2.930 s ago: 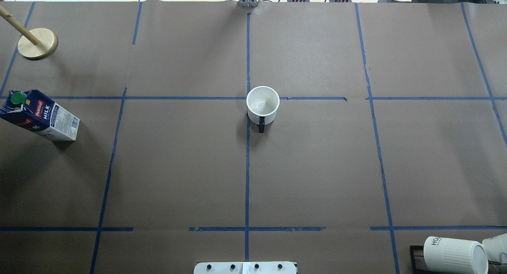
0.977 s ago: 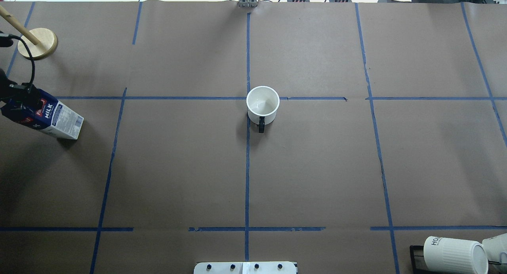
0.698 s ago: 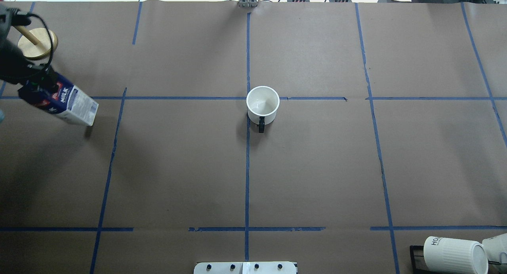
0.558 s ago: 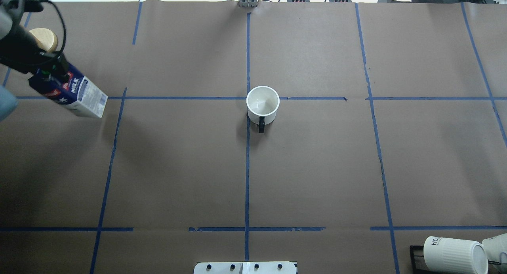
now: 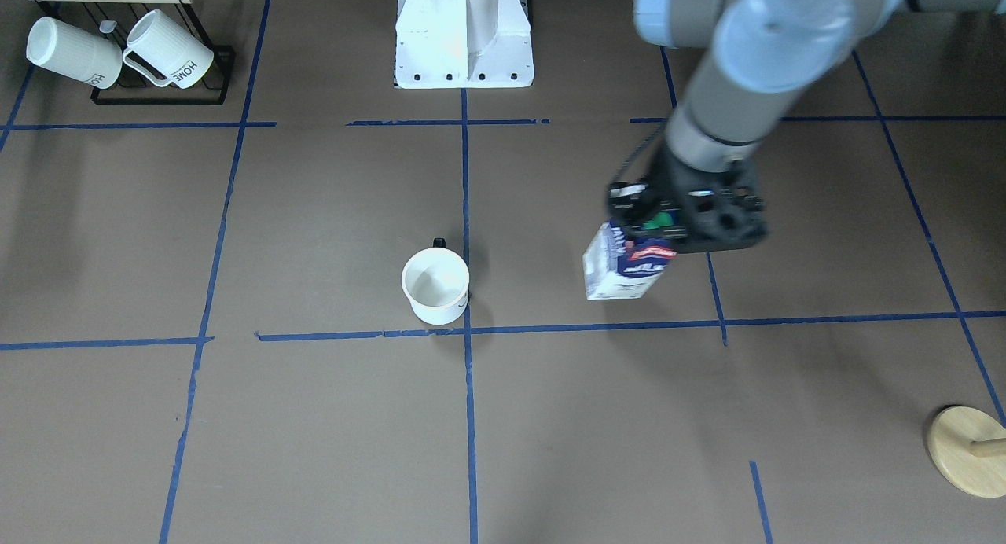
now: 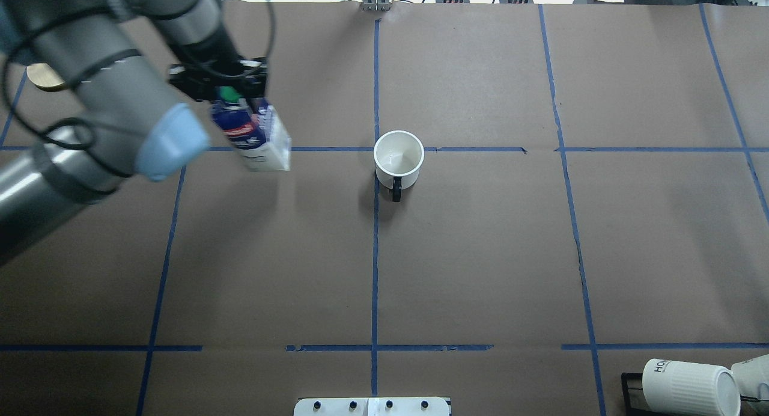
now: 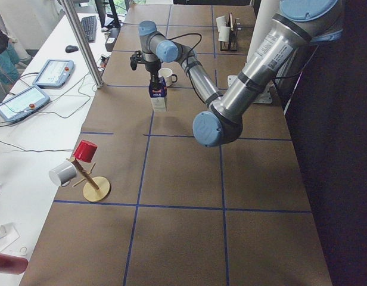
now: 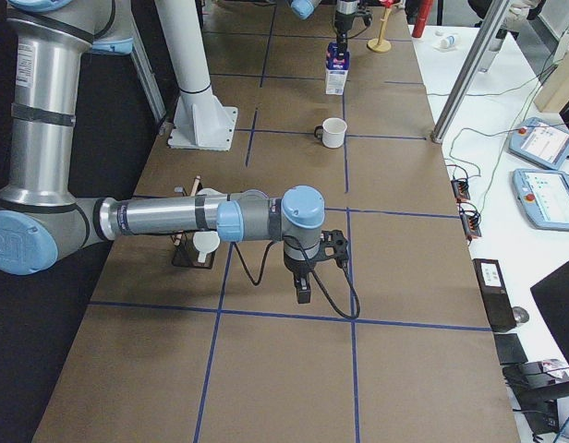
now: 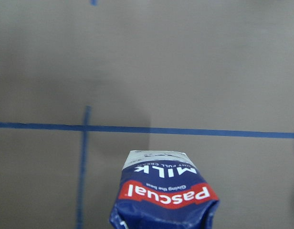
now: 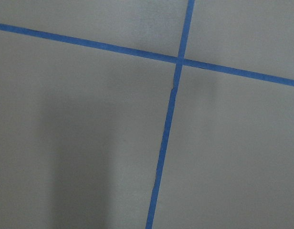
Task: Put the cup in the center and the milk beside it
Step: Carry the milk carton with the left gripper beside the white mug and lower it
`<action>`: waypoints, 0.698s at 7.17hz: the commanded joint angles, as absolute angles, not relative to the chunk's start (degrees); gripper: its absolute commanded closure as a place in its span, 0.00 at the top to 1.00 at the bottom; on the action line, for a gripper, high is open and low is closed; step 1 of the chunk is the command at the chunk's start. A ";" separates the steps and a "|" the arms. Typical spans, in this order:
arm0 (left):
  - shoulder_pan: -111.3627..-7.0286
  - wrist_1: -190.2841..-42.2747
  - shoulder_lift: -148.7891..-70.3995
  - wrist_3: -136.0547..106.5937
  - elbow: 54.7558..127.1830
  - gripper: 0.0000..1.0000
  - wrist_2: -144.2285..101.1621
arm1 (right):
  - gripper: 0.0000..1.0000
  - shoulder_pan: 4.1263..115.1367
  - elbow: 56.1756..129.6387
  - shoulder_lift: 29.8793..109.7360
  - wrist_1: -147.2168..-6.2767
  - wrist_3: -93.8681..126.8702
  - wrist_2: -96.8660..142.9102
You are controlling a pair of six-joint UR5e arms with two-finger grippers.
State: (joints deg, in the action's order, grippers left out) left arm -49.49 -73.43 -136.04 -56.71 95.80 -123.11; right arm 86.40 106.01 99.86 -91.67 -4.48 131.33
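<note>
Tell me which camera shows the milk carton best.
Overhead exterior: the milk carton shows its green cap, red label and white side, held by the left end effector. The front-facing view has its top hidden under the end effector; both side views show it small; the left wrist view crops it close.

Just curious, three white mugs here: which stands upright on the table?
The smooth cup with the black handle, by the tape crossing; the two ribbed HOME mugs lie tilted on the black rack.

Overhead and front cameras face oppositely, looking down — sharing the cup (image 6: 398,159).
</note>
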 commanded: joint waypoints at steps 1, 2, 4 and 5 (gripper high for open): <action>-44.83 -75.13 -147.36 -61.34 83.98 0.49 -119.71 | 1.00 86.40 106.00 99.93 -91.67 -4.48 131.31; -43.52 -79.24 -147.13 -61.61 81.76 0.49 -119.62 | 1.00 86.40 106.00 99.93 -91.67 -4.48 131.31; -41.93 -81.47 -146.87 -61.44 79.72 0.49 -119.53 | 1.00 86.40 106.00 99.93 -91.67 -4.39 131.31; -41.31 -81.47 -146.60 -61.35 79.63 0.49 -119.53 | 1.00 86.40 106.00 99.93 -91.67 -4.39 131.31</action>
